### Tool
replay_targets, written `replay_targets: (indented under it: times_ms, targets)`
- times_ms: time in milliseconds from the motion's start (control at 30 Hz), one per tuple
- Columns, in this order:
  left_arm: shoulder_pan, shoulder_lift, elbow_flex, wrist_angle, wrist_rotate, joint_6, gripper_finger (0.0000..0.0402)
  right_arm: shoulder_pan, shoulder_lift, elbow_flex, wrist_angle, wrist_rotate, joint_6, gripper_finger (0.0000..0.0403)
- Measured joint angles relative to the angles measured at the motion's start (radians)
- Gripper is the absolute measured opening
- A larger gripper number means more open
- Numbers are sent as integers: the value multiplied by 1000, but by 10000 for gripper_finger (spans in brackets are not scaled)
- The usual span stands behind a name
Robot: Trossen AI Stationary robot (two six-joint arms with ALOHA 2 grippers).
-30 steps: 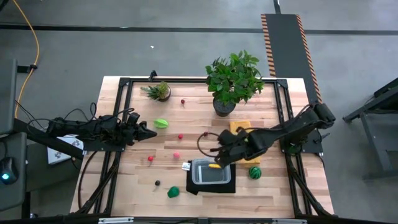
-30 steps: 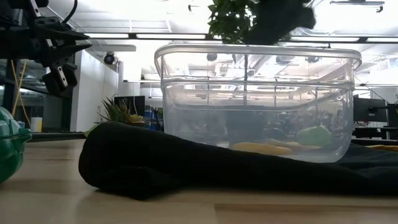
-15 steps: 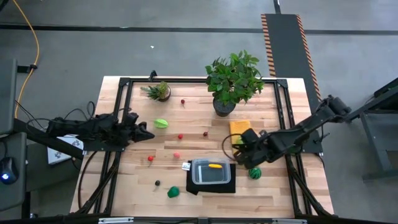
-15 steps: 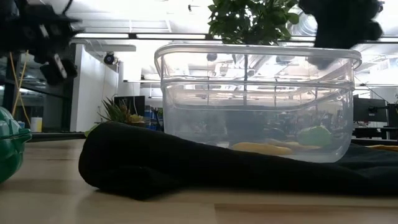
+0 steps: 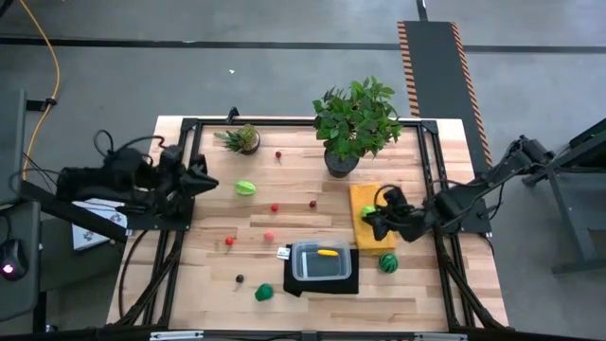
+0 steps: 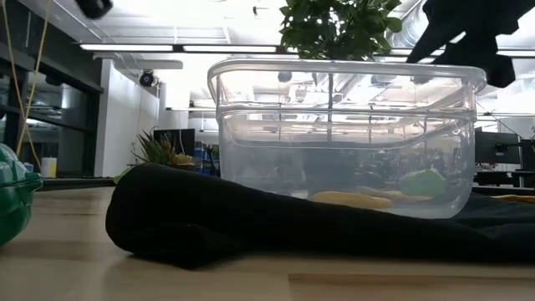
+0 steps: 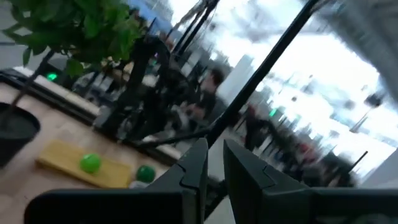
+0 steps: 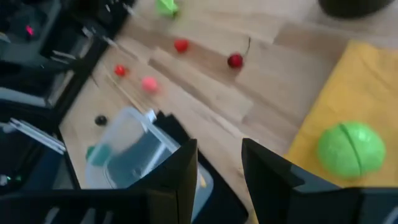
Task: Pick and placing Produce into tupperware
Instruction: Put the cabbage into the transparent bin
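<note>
The right gripper, fingers slightly parted and empty, hangs above the yellow cloth near a round green piece of produce. A centred descent before closing looks wise. The tupperware, holding a yellow piece, sits just beside. The left gripper, nearly closed and empty, rises at the table's left edge.
</note>
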Motion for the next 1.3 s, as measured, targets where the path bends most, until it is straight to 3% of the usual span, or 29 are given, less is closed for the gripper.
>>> replay_targets:
  times_ms: [300,467,667,933,1100,1300]
  targets:
    - [0,413,505,-598,19,242,42,0,-92,-15,-20,3,-77,117]
    - [0,590,685,-906,5,322,42,-32,-102,-15,-129,-36,-58,117]
    - [0,695,698,-1001,17,335,42,-146,-99,-15,-211,-225,-173,135]
    - [0,773,670,-997,20,338,42,-323,-74,-15,-259,-448,-293,230]
    - [0,796,669,-993,47,338,42,-408,2,-15,-273,-519,-375,274]
    - [0,798,669,-992,57,334,42,-449,131,-15,-287,-544,-477,286]
